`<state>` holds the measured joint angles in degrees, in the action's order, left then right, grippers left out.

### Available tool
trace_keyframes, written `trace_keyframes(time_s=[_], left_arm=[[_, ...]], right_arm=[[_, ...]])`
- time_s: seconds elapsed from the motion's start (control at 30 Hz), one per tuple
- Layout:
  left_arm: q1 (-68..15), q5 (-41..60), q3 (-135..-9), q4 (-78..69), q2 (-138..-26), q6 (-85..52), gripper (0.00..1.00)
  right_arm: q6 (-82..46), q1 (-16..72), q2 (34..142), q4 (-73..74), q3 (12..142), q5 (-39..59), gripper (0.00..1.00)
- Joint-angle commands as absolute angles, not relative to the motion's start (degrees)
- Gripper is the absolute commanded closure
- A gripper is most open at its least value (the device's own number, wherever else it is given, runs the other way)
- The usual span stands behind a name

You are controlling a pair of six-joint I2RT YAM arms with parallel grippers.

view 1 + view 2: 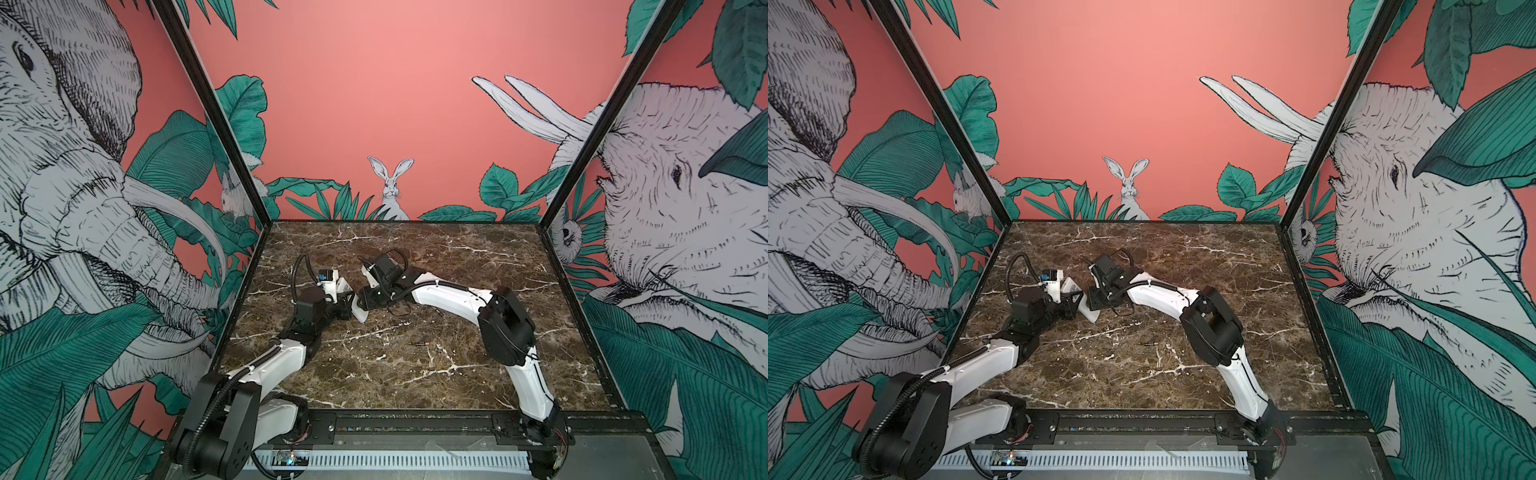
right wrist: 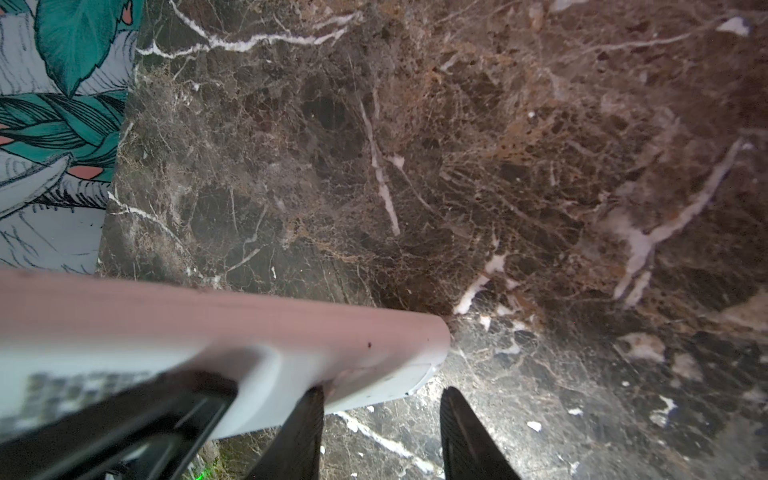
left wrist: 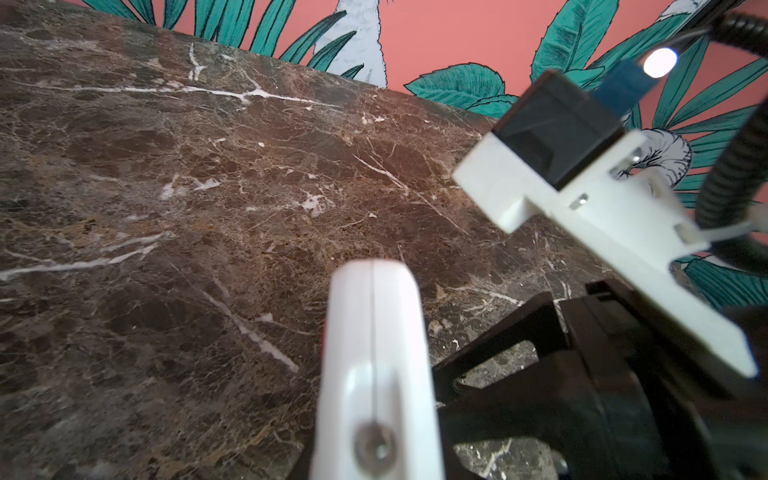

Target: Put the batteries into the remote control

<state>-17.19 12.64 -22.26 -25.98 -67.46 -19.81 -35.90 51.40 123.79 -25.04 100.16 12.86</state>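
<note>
Remote control [image 1: 358, 308] held off the marble table [image 1: 415, 374], between both grippers.

We see our left gripper [image 1: 347, 305] clamped tight on the remote control. Our right gripper [image 2: 380, 432] sits just beside its end, jaws partly apart and closing. One battery [image 1: 419, 343] lies on the table, well apart from the remote control.

White remote control [image 1: 358, 311] tilted, raised off marble table [image 1: 415, 374]; one dark battery [image 1: 420, 344] lies near, right of it.
</note>
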Motion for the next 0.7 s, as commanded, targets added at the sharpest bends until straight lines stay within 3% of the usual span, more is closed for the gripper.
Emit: trace_keyframes(time_s=[0.0, 0.67], left_arm=[[-18.1, 12.1, -21.8, -24.7, -65.8, -18.1, 1.0], [-19.3, 4.4, -21.3, -23.0, -64.0, -15.8, 1.0]], right_arm=[[-33.5, 51.5, 123.6, -30.8, 100.0, 8.6, 0.57], [-30.8, 51.6, 120.9, -34.3, 99.9, 6.3, 0.58]])
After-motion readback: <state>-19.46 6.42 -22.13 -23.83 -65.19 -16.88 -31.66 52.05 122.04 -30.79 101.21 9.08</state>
